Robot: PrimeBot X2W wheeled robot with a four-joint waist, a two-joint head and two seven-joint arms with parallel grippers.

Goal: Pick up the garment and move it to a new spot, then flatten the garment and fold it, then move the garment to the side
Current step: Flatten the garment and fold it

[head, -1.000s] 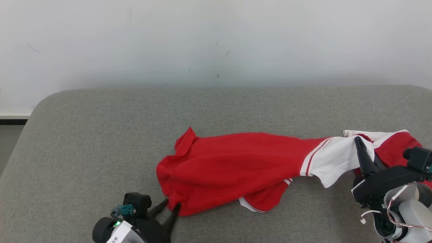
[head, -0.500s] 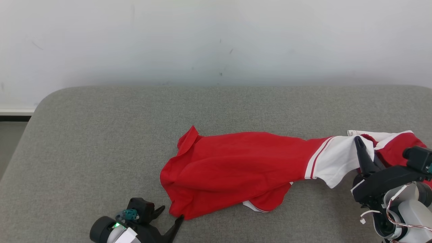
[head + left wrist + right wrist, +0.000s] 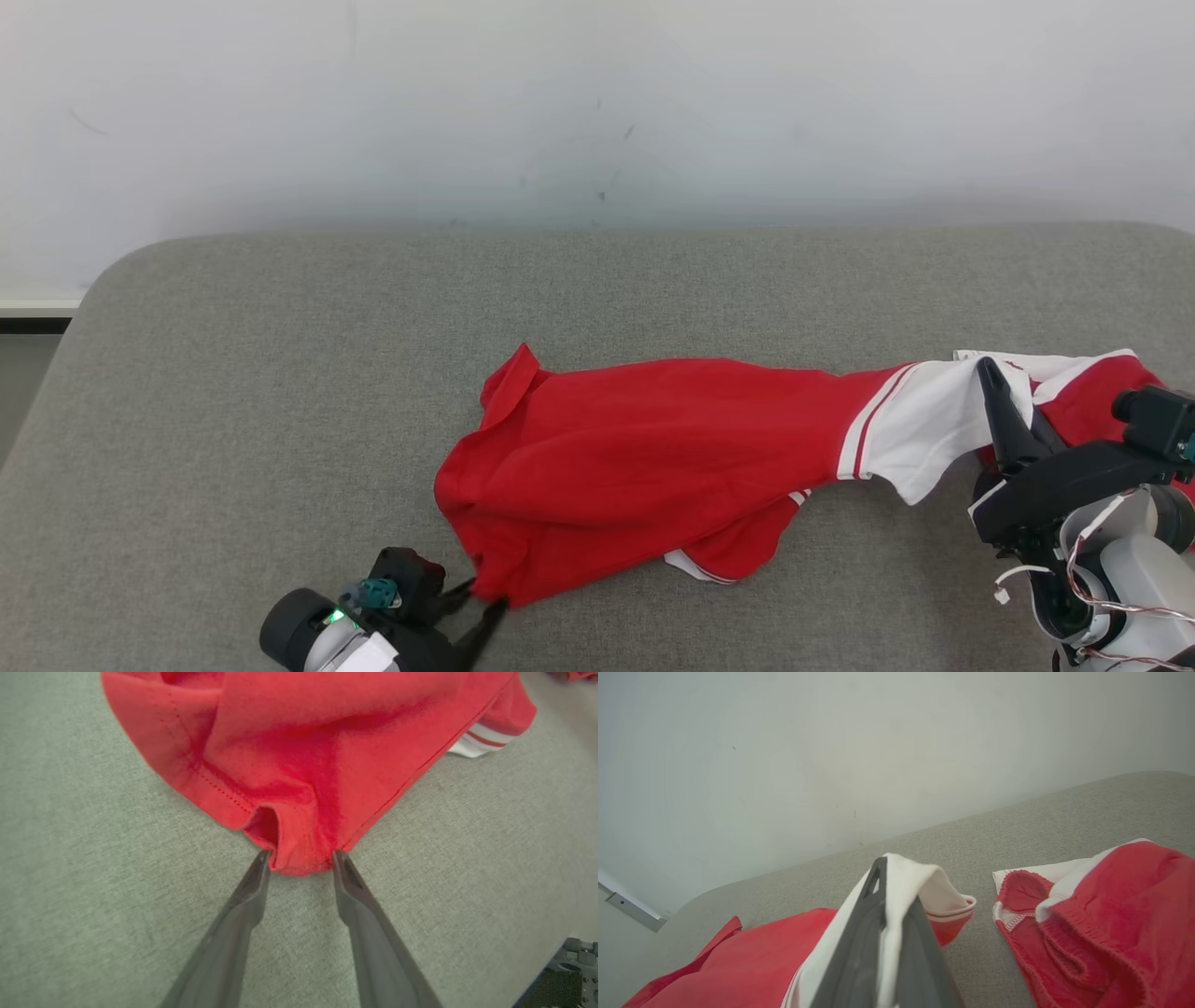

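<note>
at lower left, left gripper (image 3: 483, 597) has narrowed around garment (image 3: 635, 448).

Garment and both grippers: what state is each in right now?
garment: unfolded, bunched, stretched lengthwise across the grey surface.
left gripper: open, fingertips straddling its red hem corner.
right gripper: shut on its white part, holding that end up.

Left wrist (image 3: 285, 630) rounded and black, small green light, teal plug (image 3: 373, 592), white label with a dark mark, right forearm (image 3: 1134, 579) pale grey, thin white and red wires (image 3: 1088, 597), black camera block (image 3: 1153, 420), long dark tapered jaws
</note>
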